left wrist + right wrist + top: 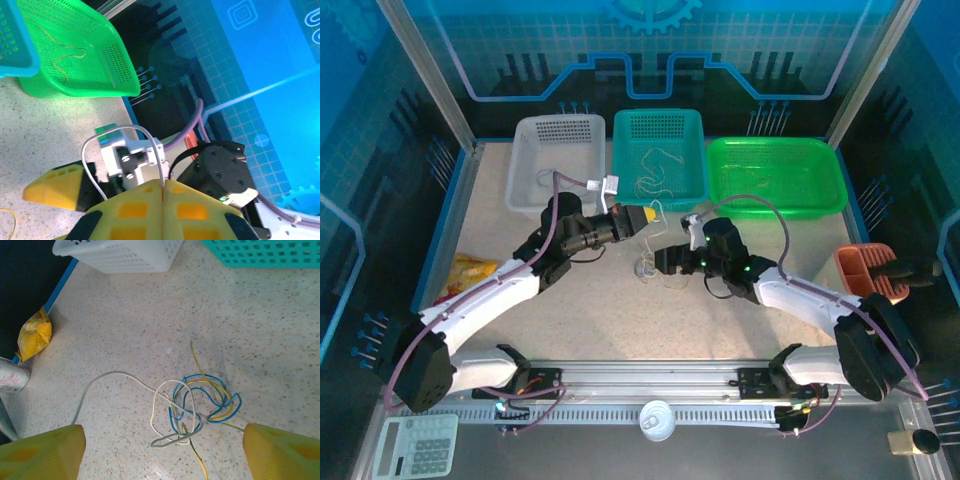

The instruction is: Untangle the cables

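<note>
My left gripper (163, 187) is closed tight. Its two yellow fingers are pressed together on a grey wire (116, 131), which arches up out of the pinch and curves back down beside them. This gripper hangs over the middle of the bench (150, 315), just in front of the teal basket (658, 150).

My right gripper (162, 450) stands wide open with nothing in its hold. One yellow finger is on each side of the cables (197, 407), above them and touching none of them. The cables lie flat near the middle of the bench, nearer the back-edge baskets than the front edge. They are a small knot of blue, yellow, white and grey loops crossing one another. One grey strand rises out of the knot toward my left gripper. It may be the wire my left gripper holds, but I cannot follow it all the way.

Three baskets stand in a row along the back edge: a white basket (557, 160) on the left, the teal one in the middle with thin wires in it, and a green basket (80, 55) on the right with one yellow wire (70, 52) in it. A yellow packet (34, 335) lies at the left edge.
</note>
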Controlling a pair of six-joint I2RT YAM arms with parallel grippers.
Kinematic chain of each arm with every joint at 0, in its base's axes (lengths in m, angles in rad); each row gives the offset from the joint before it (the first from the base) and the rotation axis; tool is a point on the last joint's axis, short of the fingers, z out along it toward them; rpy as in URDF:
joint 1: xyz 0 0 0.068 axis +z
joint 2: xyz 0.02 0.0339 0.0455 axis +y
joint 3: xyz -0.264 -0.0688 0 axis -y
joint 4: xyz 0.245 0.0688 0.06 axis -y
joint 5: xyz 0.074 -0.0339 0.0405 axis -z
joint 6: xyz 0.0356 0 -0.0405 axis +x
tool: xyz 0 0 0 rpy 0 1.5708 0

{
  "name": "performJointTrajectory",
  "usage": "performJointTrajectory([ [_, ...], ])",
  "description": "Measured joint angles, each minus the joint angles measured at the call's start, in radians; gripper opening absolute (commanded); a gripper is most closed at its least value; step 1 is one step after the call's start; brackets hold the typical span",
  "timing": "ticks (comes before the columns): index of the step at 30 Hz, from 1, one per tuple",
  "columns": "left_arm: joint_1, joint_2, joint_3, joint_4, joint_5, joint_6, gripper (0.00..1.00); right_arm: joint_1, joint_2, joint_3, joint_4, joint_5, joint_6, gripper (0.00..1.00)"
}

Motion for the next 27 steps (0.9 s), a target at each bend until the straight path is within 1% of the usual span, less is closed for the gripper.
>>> performJointTrajectory([
  [7,-0.003,-0.007,0.012,-0.007,0.0,-0.003,0.0,0.019,0.074,0.0,0.055,-0.005,0.011,0.81],
  [11,-0.004,-0.01,0.027,-0.021,0.0,-0.003,0.0,0.021,0.12,0.0,0.072,-0.004,0.016,0.78],
  [19,-0.009,-0.032,0.04,-0.045,-0.001,-0.002,0.0,0.021,0.161,0.0,0.089,-0.007,0.026,0.58],
  [20,-0.009,-0.035,0.043,-0.048,0.0,-0.001,0.0,0.02,0.16,0.0,0.092,-0.007,0.027,0.53],
  [21,-0.009,-0.039,0.045,-0.053,-0.001,0.001,0.0,0.019,0.16,0.0,0.093,-0.007,0.025,0.45],
  [24,-0.009,-0.055,0.068,-0.093,-0.008,0.024,0.0,0.004,0.156,-0.009,0.1,-0.007,0.032,0.13],
  [26,-0.008,-0.067,0.092,-0.119,-0.017,0.042,0.0,-0.01,0.15,-0.026,0.106,-0.007,0.035,0.0],
  [27,-0.008,-0.072,0.111,-0.132,-0.02,0.051,0.0,-0.019,0.147,-0.035,0.106,-0.007,0.04,0.0],
])
